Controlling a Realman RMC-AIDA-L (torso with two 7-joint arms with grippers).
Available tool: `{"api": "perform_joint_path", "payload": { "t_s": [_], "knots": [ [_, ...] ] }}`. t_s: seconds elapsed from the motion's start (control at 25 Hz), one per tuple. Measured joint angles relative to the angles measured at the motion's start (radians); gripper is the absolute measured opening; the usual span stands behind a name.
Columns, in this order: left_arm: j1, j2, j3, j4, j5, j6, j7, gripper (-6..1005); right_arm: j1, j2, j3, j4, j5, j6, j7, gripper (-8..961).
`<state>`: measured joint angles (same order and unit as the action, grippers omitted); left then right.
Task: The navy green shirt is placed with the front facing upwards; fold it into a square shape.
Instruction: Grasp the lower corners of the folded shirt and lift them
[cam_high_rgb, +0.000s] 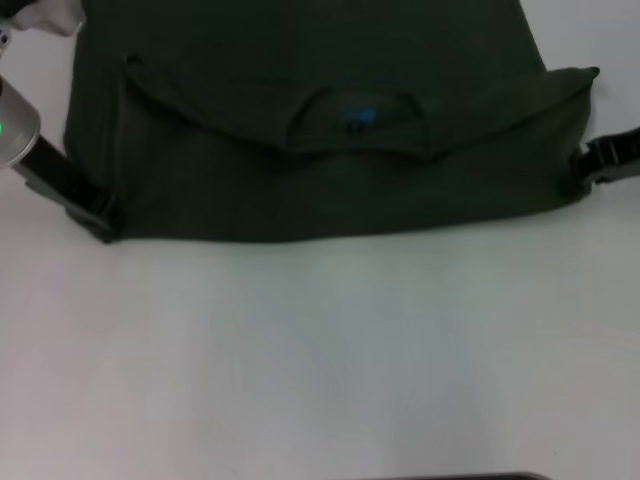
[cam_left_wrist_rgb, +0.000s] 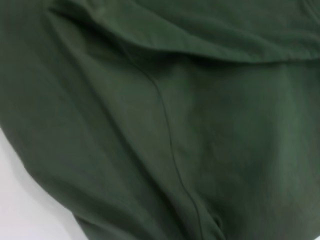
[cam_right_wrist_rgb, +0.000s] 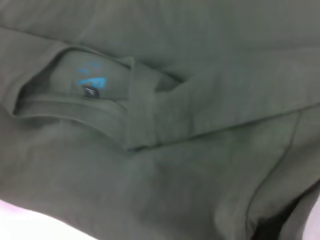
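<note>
Bare white table (cam_high_rgb: 320, 360) was seen nearest the camera, and beyond it the navy green shirt (cam_high_rgb: 330, 190) was laid flat at the far side, partly folded, with the collar and its blue neck label (cam_high_rgb: 357, 116) turned up at the middle. The left gripper (cam_high_rgb: 100, 215) was placed at the shirt's near left corner and the right gripper (cam_high_rgb: 590, 165) at its right edge. The right one was clenched on the cloth; whether the left one was could not be told.
</note>
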<state>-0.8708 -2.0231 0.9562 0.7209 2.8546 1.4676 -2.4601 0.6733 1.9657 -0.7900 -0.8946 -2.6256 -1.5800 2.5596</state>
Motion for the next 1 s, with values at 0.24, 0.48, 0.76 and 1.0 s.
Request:
{"api": "perform_joint_path", "payload": {
  "t_s": [0.24, 0.48, 0.76, 1.0],
  "knots": [
    [0.049, 0.000, 0.041, 0.061, 0.000, 0.070, -0.003, 52, -0.017, 0.004, -0.004, 0.000, -0.014, -0.061, -0.022, 51],
    [0.080, -0.002, 0.056, 0.119, 0.001, 0.129, -0.015, 50, -0.038, 0.016, -0.022, -0.009, -0.015, -0.108, -0.028, 51],
    [0.106, -0.020, 0.070, 0.171, 0.002, 0.229, -0.010, 50, -0.048, 0.041, -0.046, -0.013, -0.019, -0.169, -0.045, 52],
    [0.144, -0.037, 0.069, 0.263, 0.002, 0.319, 0.007, 51, -0.056, 0.055, -0.043, -0.054, -0.020, -0.234, -0.063, 53]
  ]
}}
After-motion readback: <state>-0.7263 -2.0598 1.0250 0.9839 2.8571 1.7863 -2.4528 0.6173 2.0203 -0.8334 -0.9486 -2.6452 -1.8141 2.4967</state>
